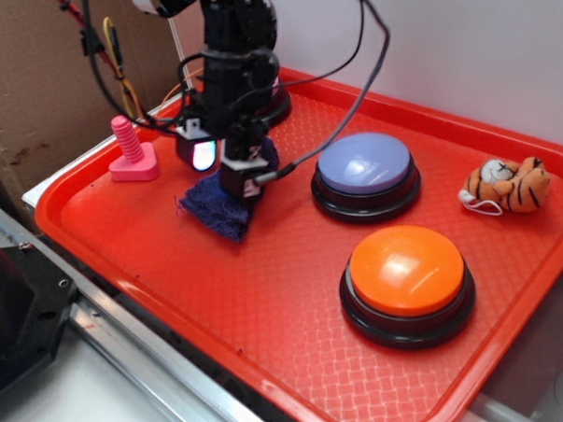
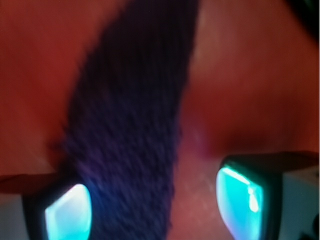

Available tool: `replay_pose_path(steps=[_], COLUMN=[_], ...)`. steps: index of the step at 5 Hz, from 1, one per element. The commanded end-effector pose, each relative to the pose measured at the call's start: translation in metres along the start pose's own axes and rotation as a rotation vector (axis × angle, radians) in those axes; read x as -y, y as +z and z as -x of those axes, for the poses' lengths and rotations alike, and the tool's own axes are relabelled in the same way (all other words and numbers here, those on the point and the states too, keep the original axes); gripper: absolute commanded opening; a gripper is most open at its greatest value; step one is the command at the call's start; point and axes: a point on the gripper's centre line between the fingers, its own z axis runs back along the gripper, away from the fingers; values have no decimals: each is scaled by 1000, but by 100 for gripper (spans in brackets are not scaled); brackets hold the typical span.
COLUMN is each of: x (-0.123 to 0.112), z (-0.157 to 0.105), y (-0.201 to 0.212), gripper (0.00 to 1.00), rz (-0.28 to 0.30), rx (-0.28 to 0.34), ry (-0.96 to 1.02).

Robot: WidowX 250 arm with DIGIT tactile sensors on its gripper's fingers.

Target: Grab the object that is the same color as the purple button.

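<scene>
Hovering low over the red tray [image 1: 286, 314], the gripper [image 1: 229, 167] straddles the dark purple cloth [image 1: 216, 208], which lies left of the purple button [image 1: 366, 166] and right of the pink bolt [image 1: 133, 153]. The wrist view shows the fingers [image 2: 67, 212] spread apart, the fuzzy cloth [image 2: 135, 125] against the left one. A clean grab likely calls for pressing down to the tray before closing, so the thin fabric bunches between the pads.

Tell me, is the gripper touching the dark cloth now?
Cannot tell. In the wrist view the cloth lies between the open gripper fingers, blurred; the exterior view hides any contact.
</scene>
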Motion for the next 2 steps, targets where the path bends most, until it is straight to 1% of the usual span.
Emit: replay_pose_path(steps=[1, 2], x=[8, 8], z=[-17, -15], y=[-2, -7], gripper=[100, 24], rz=[93, 102], rx=[29, 31], ry=[-67, -45])
